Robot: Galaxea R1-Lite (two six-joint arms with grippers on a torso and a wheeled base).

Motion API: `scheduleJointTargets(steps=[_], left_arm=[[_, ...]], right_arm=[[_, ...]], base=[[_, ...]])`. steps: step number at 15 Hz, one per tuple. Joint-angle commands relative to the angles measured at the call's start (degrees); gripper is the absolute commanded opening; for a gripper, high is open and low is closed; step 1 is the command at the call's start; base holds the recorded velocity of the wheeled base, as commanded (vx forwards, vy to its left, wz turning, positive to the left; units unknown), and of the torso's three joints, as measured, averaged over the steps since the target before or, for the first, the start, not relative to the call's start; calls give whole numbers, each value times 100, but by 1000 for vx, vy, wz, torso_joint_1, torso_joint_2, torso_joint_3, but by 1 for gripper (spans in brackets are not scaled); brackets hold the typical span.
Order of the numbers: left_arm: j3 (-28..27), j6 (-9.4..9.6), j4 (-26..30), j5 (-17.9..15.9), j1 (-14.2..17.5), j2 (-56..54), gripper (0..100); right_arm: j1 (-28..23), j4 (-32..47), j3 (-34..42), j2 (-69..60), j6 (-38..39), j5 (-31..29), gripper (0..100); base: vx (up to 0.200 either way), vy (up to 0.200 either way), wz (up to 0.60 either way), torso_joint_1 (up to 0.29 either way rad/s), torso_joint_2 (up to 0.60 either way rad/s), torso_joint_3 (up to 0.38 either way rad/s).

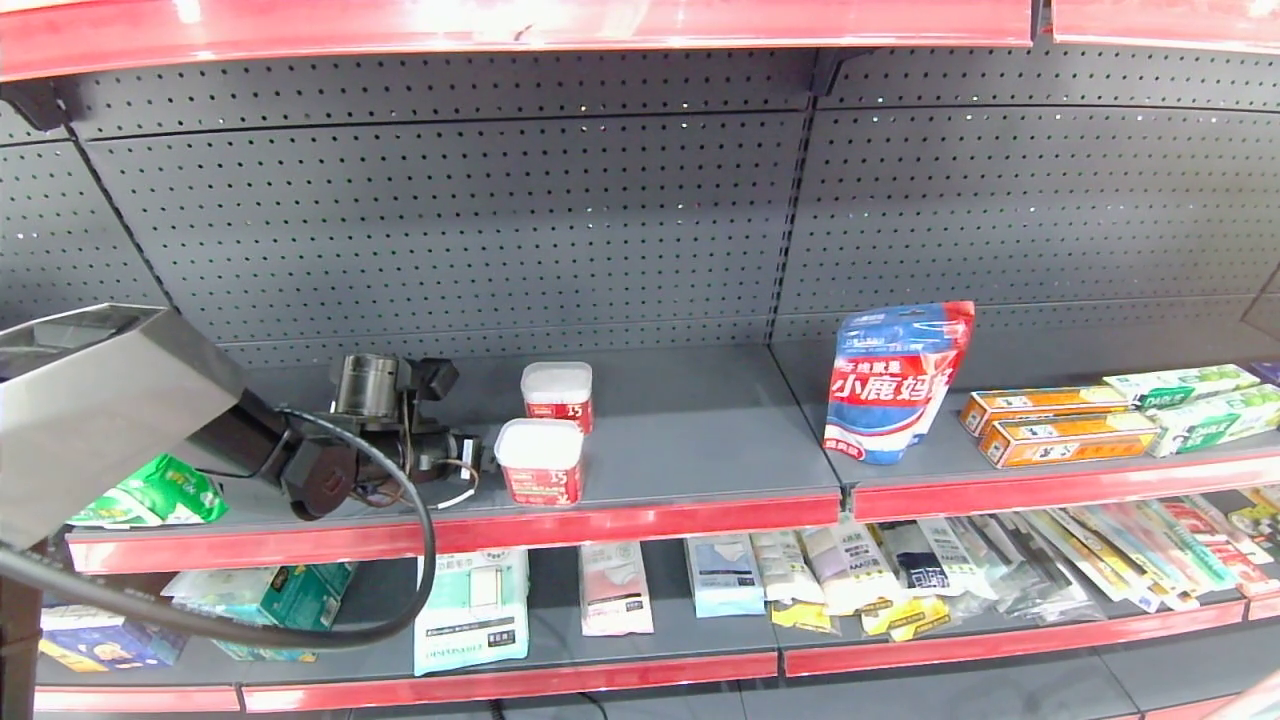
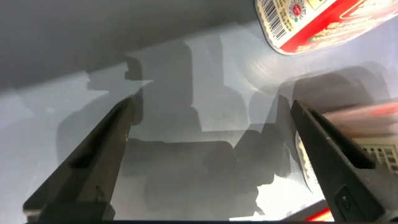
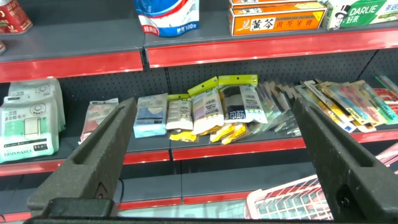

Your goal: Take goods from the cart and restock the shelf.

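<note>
1. Left tool [image 2: 211,112] sits open (nothing between its jaws) low over the shelf [image 1: 700,440]
2. A red tub [image 1: 540,462] stands just beside it, with a second tub [image 1: 557,392] behind
3. Blue pouch [image 1: 895,385] stands upright farther right
4. Right tool [image 3: 213,106] is open near the cart [image 3: 292,199]

2 red tubs [image 1: 540,462] with white lids stand upright on the shelf [image 1: 700,435].

From here, the left arm [image 1: 95,420] covers part of a green packet [image 1: 165,492] on the shelf [image 1: 680,450]. Close in by the left wrist, one red-and-white tub [image 2: 311,22] runs off the frame. A second tub [image 2: 373,118] blurs behind a finger [image 2: 329,155]. The pink cart [image 3: 292,199] is cut off at the edge.
</note>
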Motion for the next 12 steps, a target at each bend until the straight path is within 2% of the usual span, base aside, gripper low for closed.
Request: scheduleJointTargets(steps=[1,12], left_arm=[[13,-4,3,1,-9,-47,100],[49,13,118,18,-18,-91,100]], right_arm=[[0,-2,0,3,2,11,100],[0,-2,0,3,2,2,100]], base=[[0,0,0,0,0,0],[0,0,0,0,0,0]])
